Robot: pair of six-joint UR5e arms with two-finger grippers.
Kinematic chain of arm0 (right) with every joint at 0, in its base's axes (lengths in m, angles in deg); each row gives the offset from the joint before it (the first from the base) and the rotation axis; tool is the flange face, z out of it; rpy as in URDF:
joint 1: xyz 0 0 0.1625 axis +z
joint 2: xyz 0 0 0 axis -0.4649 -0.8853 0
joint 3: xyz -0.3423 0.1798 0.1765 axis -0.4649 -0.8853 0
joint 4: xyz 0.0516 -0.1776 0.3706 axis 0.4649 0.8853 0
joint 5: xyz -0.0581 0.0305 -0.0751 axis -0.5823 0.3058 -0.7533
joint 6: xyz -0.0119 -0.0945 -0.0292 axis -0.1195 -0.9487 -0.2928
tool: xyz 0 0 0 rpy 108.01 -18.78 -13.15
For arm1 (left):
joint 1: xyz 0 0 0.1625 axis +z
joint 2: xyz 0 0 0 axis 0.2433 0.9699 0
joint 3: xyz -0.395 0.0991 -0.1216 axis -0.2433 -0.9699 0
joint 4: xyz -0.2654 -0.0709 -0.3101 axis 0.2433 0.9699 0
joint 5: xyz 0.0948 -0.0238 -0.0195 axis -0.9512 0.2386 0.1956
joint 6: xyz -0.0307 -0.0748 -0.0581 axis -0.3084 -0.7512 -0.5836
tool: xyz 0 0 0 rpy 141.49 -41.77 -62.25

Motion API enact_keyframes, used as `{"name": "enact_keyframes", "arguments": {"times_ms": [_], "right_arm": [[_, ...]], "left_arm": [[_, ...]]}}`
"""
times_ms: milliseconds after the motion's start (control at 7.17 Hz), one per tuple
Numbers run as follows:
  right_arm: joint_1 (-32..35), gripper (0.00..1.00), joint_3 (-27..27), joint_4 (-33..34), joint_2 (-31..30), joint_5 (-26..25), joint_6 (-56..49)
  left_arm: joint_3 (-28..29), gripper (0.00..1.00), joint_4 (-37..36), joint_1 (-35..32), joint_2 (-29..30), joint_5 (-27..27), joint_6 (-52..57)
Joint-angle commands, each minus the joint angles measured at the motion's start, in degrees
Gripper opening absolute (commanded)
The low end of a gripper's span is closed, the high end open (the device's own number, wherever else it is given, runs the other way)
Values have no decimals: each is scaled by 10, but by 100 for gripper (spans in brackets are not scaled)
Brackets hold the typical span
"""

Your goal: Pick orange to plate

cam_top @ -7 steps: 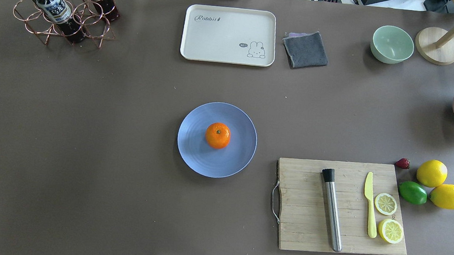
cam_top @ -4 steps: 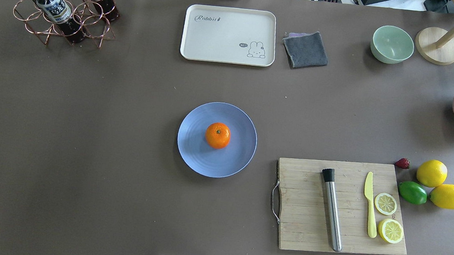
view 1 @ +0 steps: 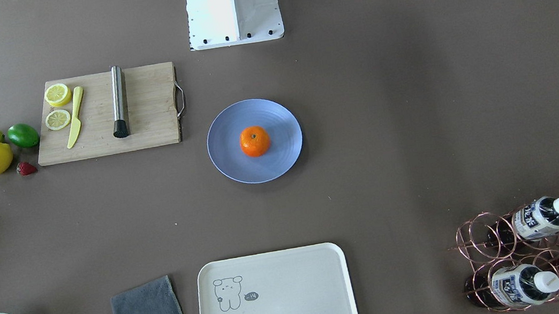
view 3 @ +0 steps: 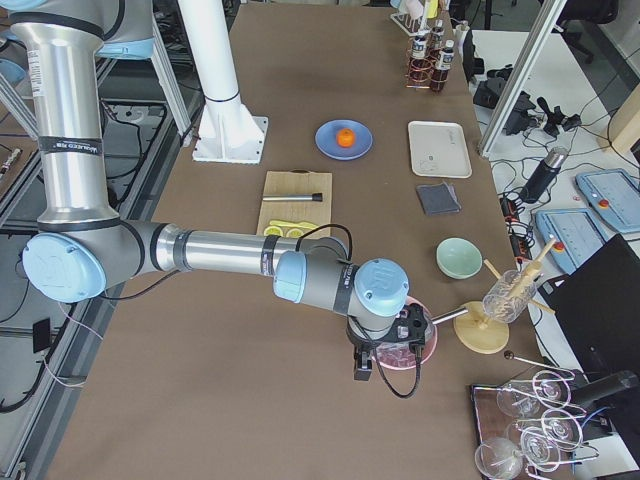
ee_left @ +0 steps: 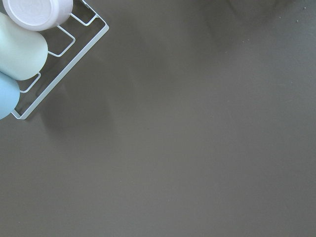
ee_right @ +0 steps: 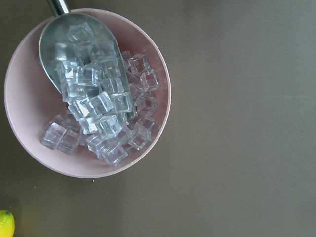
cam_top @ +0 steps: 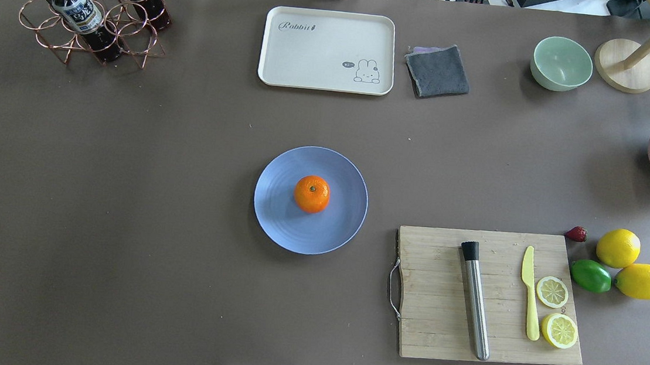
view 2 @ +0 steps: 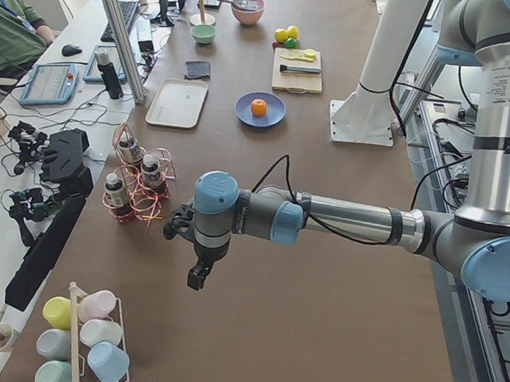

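Already the job looks done. Nearest, the left gripper (view 2: 196,277) and right gripper (view 3: 361,366) hang well away; spread or pressed together, I cannot tell. Farther off, the orange (cam_top: 311,194) rests in the middle of the plate (cam_top: 280,225). Best leave it untouched.

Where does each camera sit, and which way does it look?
Front-facing: across the table, looking down; base at top.
Overhead: above the table, looking down; base edge shows.
Exterior left: table's end; left arm near.
Exterior right: opposite end; right arm near.
Left wrist: above cup rack; robot unseen.
Right wrist: above ice bowl; robot unseen.
All four exterior views share the orange on the plate.
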Motion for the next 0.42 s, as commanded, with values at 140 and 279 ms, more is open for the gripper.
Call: {"name": "enact_keyframes", "arguments": {"times_ms": [140,279], "right_arm": [[0,100,2,0,0,0,2],[0,100,2,0,0,0,3]], "left_arm": [[-1,98,1,0,5,0,-1],[0,98,1,0,6,0,-1]]}}
